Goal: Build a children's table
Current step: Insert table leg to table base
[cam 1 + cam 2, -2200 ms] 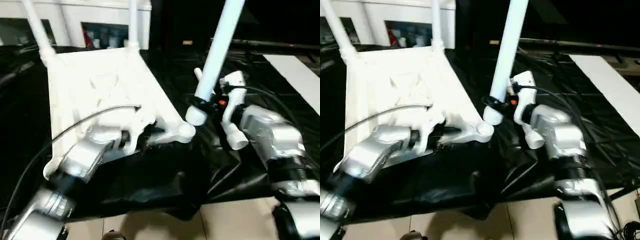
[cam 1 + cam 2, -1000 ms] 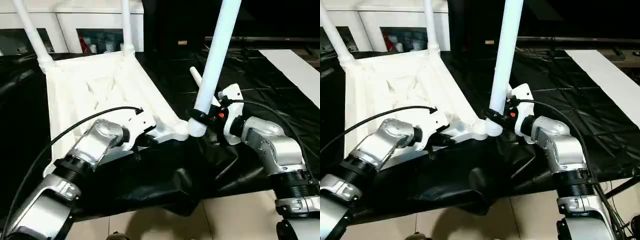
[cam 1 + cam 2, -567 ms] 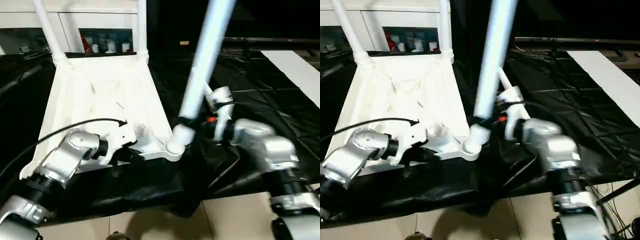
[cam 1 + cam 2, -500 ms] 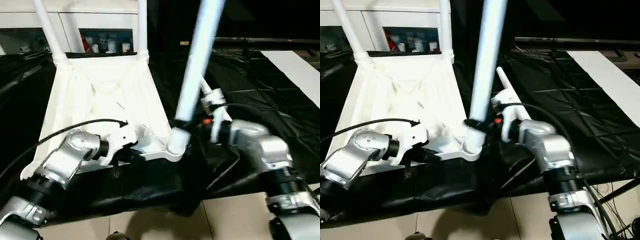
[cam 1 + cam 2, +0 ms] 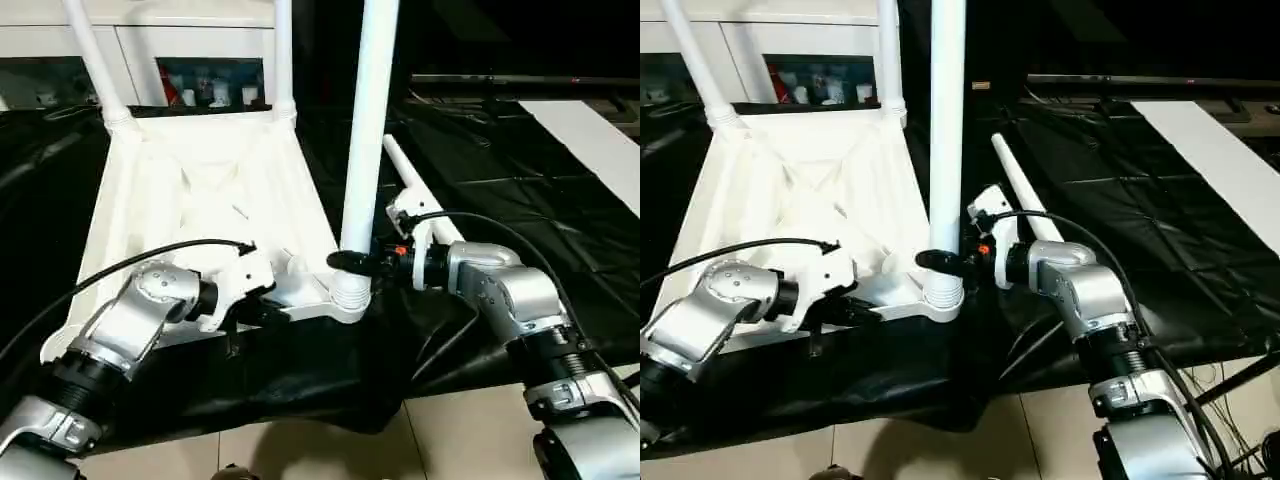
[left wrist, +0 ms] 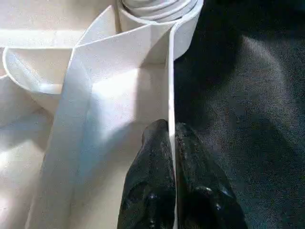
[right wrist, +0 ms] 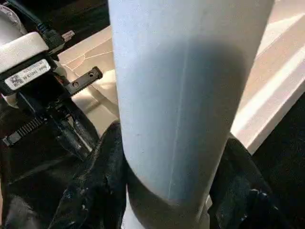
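Gripping upright leg with right gripper; left gripper pinched on tabletop near-edge rim; leg top cut off.

Head pair looking down and forward at tabletop; wrist views very near, corner socket at top of left one.

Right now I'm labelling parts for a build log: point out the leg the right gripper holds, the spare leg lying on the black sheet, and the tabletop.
held leg (image 5: 366, 130), left eye view, mid shaft
spare leg (image 5: 415, 192), left eye view, shaft
tabletop (image 5: 190, 200), left eye view, ribbed underside
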Available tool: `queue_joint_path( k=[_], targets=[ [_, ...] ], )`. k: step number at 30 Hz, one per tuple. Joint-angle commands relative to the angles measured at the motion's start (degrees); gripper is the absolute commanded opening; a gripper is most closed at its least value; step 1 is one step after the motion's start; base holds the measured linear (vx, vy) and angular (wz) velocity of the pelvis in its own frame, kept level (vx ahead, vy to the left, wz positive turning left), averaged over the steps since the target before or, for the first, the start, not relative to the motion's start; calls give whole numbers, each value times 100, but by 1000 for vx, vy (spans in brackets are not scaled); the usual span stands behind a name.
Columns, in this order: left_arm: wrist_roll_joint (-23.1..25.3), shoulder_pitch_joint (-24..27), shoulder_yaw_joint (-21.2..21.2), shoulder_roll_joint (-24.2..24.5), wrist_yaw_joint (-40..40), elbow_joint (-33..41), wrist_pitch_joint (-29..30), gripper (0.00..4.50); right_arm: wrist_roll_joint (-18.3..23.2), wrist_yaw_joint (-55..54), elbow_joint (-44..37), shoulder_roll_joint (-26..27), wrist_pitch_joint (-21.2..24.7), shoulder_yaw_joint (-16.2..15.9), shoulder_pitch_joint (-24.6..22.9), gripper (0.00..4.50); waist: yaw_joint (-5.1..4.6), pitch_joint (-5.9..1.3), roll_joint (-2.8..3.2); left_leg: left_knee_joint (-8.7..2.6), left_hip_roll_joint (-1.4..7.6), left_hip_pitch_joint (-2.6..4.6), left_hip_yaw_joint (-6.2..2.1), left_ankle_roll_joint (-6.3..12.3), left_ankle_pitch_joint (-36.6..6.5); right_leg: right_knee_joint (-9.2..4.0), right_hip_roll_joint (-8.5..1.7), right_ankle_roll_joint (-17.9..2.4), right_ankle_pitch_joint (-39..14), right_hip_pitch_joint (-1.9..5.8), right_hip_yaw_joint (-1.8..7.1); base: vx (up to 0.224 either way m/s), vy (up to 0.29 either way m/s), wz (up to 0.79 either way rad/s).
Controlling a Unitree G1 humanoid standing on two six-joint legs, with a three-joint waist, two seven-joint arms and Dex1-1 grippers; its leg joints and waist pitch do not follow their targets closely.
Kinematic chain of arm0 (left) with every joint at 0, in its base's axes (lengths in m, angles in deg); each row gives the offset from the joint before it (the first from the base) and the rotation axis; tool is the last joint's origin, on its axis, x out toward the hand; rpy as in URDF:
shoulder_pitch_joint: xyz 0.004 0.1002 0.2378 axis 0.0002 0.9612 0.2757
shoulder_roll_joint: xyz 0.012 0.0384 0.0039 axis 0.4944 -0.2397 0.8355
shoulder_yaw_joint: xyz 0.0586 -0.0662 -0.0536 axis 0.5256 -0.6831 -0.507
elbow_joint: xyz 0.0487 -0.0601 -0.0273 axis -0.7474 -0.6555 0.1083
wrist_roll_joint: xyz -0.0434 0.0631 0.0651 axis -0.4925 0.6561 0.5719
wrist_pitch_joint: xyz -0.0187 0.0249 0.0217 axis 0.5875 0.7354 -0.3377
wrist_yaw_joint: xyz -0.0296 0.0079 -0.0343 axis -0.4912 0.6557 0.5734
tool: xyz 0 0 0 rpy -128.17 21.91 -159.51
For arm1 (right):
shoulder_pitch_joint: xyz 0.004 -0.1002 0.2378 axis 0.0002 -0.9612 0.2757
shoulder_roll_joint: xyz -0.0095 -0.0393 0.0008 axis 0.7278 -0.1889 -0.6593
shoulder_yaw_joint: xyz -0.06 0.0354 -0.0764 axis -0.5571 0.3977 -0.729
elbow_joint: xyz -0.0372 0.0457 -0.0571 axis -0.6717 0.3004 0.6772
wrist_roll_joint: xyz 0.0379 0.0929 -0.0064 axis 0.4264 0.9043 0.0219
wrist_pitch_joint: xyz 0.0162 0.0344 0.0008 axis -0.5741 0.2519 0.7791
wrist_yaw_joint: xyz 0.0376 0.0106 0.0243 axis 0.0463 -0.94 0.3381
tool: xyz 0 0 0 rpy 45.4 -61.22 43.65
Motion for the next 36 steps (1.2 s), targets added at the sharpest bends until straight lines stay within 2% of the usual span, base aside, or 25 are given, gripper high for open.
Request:
queue_joint_path(
  k=[1, 8, 10, 15, 21, 27, 28, 29, 32, 33, 35, 36],
  targets=[
    [-281, 94, -133, -128, -43, 89, -159, 0, -132, -45, 82, -51, -50, -47, -12, 186, 8, -418, -46, -347, 99, 19, 15, 167, -181, -360, -411, -1220, 211, 287, 247, 0, 0, 0],
    [-297, 262, -294, -178, -196, 138, -197, 0, -216, 7, 299, 11, -148, -100, 61, 186, -5, -413, -38, -352, 100, 21, 13, 163, -254, -371, -409, -1220, 91, 280, 246, 0, 0, 0],
    [-278, 282, -292, -167, -179, 154, -187, 0, -224, 15, 337, 17, -156, -109, 81, 186, -10, -407, -41, -356, 102, 26, 15, 137, -342, -386, -409, -1216, -51, 274, 249, 0, 0, 0],
    [-140, 341, -188, -78, -55, 192, -172, 0, -189, 31, 515, 62, -195, -59, 143, 186, -22, -414, -55, -362, 103, 23, 11, 130, -321, -373, -403, -1220, 16, 274, 247, 0, 0, 0],
    [60, 320, -103, 0, 26, 142, -223, 0, -67, 27, 891, 116, -282, 172, 150, 186, -30, -422, -61, -372, 114, 43, 8, 102, -428, -383, -407, -1265, 33, 264, 244, 0, 0, 0],
    [110, 318, -70, 26, 23, 160, -211, 0, -19, -77, 1121, 113, -472, 375, -75, 186, -28, -432, -65, -375, 110, 46, 5, 59, -477, -380, -401, -1286, 98, 270, 242, 0, 0, 0],
    [112, 313, -67, 28, 27, 154, -215, 0, 0, -93, 1119, 119, -496, 409, -116, 186, -22, -431, -37, -376, 112, 50, 4, 51, -507, -387, -408, -1283, 74, 266, 243, 0, 0, 0],
    [113, 311, -67, 28, 27, 152, -215, 0, 3, -96, 1117, 120, -500, 414, -123, 186, -25, -430, -50, -375, 109, 46, 6, 49, -521, -390, -406, -1280, 68, 272, 246, 0, 0, 0],
    [138, 268, -74, 27, 20, 86, -235, 0, 74, -154, 1044, 140, -576, 534, -278, 186, -18, -437, -29, -377, 112, 53, 1, 39, -538, -388, -404, -1294, 97, 270, 245, 0, 0, 0],
    [147, 257, -80, 22, 14, 69, -237, 0, 105, -178, 988, 149, -592, 577, -337, 186, -16, -438, -38, -377, 115, 55, 2, 43, -540, -385, -403, -1299, 123, 271, 245, 0, 0, 0],
    [163, 244, -88, 11, 11, 46, -246, 0, 129, -214, 939, 162, -650, 624, -408, 186, -15, -439, 2, -379, 112, 54, -5, 28, -548, -384, -400, -1308, 152, 271, 243, 0, 0, 0],
    [177, 227, -94, -15, -10, 17, -253, 0, 156, -280, 885, 180, -698, 684, -498, 186, -20, -436, -12, -381, 112, 54, -2, 15, -588, -392, -398, -1303, 135, 270, 244, 0, 0, 0]
  ],
)
